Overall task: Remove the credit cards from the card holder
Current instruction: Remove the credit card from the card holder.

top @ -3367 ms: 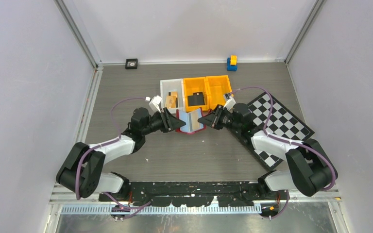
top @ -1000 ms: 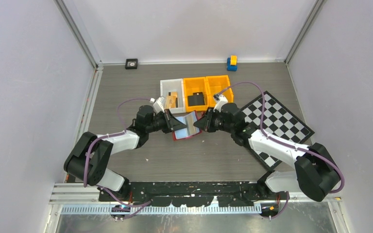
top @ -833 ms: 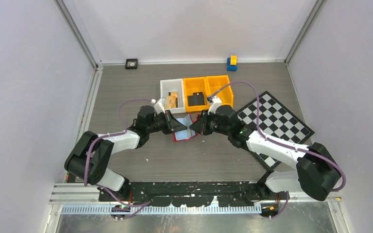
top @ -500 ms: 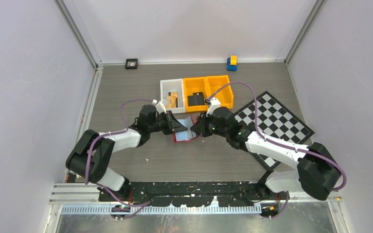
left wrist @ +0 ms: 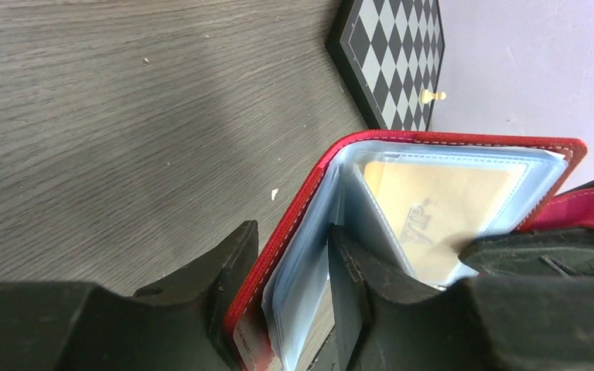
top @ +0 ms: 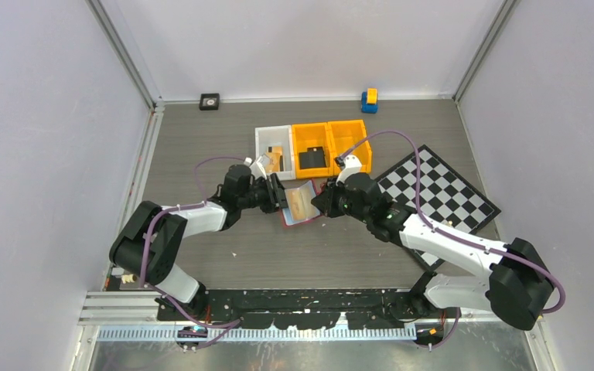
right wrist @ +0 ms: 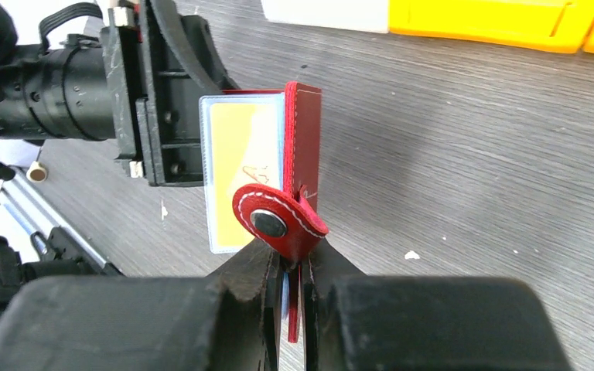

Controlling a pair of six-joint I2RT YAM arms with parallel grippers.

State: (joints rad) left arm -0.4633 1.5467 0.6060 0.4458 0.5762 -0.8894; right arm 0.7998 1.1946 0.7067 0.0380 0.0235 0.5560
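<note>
The red card holder (top: pixel 298 219) is held off the table between both arms, opened like a book. A tan credit card (top: pixel 302 200) sits inside one of its clear sleeves. My left gripper (top: pixel 281 193) stands open at the holder's left side. In the left wrist view its fingers straddle the red cover and fanned sleeves (left wrist: pixel 313 224) with slack, and the credit card (left wrist: pixel 441 201) shows behind plastic. My right gripper (right wrist: pixel 294 294) is shut on the card holder's (right wrist: pixel 303 131) cover just below the snap tab (right wrist: pixel 278 220). From this side the credit card (right wrist: pixel 240 166) faces the camera.
Behind the holder stand a white bin (top: pixel 273 147) and two orange bins (top: pixel 311 147), (top: pixel 349 143). A chequered board (top: pixel 441 193) lies to the right under my right arm. A blue-and-yellow block (top: pixel 369 100) and a small black object (top: pixel 209 101) sit by the back wall.
My left gripper's jaws have spread apart around the cover and sleeves. The holder has swung wider open, so the tan card now faces up.
</note>
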